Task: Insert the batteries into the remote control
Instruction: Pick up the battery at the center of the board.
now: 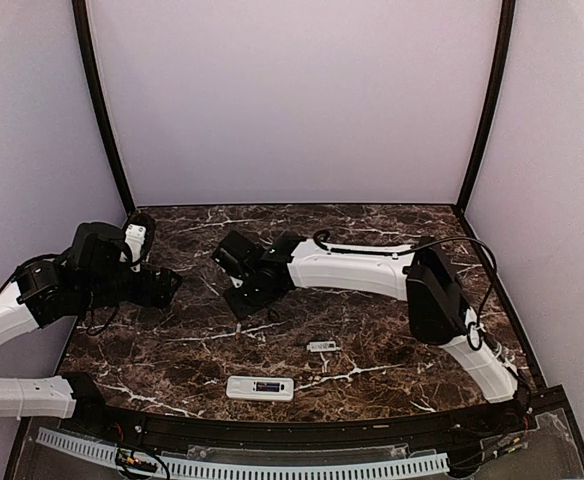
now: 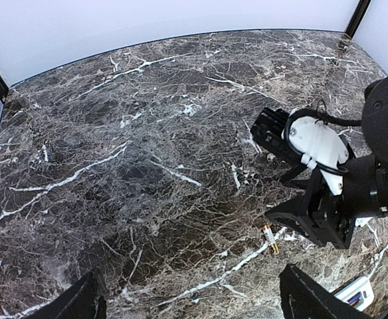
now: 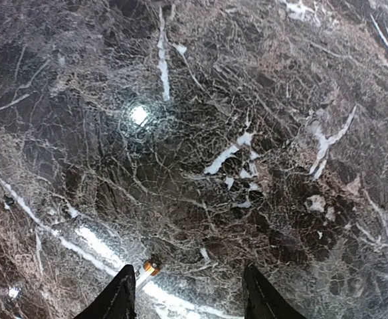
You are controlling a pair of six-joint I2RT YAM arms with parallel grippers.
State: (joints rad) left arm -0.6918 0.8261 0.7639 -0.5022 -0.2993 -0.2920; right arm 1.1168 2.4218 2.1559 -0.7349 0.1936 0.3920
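Note:
The white remote control lies back up near the table's front edge, with something dark bluish in its long recess; the left wrist view catches it at the bottom right corner. One battery with a copper-coloured end lies loose on the marble just under my right gripper. In the right wrist view that battery lies on the table below the fingertips, and the right gripper is open, holding nothing. My left gripper stands wide open over bare marble at the left.
A small flat white cover piece lies right of centre, between the right arm and the remote. Dark marble table is enclosed by pale walls with black corner posts. The right arm's body fills the right of the left wrist view.

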